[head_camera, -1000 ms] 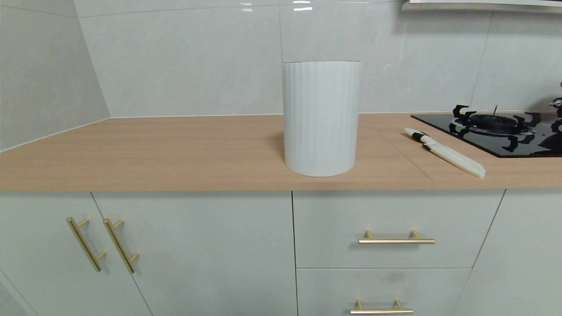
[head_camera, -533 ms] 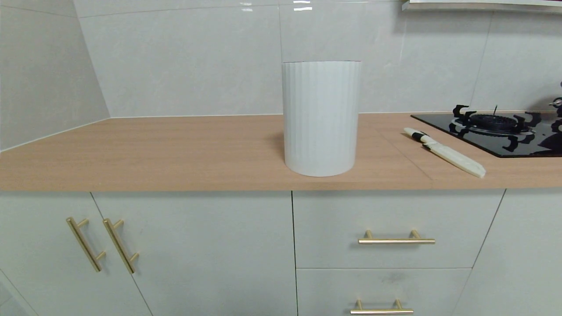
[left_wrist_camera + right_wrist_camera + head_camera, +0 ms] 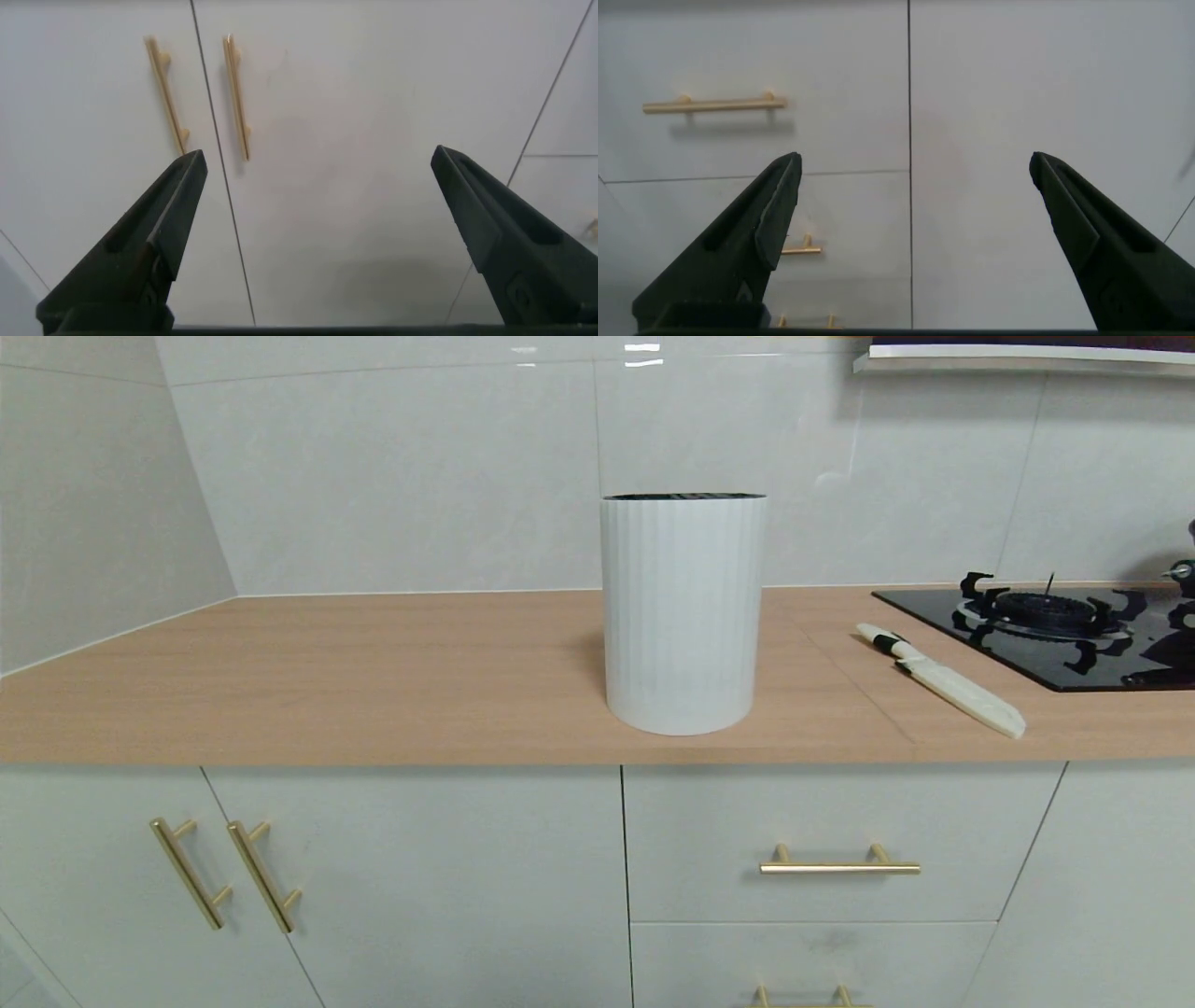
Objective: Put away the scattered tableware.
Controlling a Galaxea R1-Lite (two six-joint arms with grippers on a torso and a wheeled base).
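Shows the desk [image 3: 373,681] bearing a ribbed white holder [image 3: 681,616], upright at mid-desk, and a knife [image 3: 938,677] lying flat well apart to its right, beside the hob [image 3: 1074,665], not yet stowed. Has left pincer [image 3: 316,157] and right pincer [image 3: 915,159] spread wide, empty, facing cabinet doors [image 3: 374,112]. Differs from before only by camera shift, revealing the holder's dark top.

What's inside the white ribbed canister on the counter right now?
Only a dark strip shows atop the canister; its wall hides the inside. Nothing sticks out above. The knife lies outside, on the counter.
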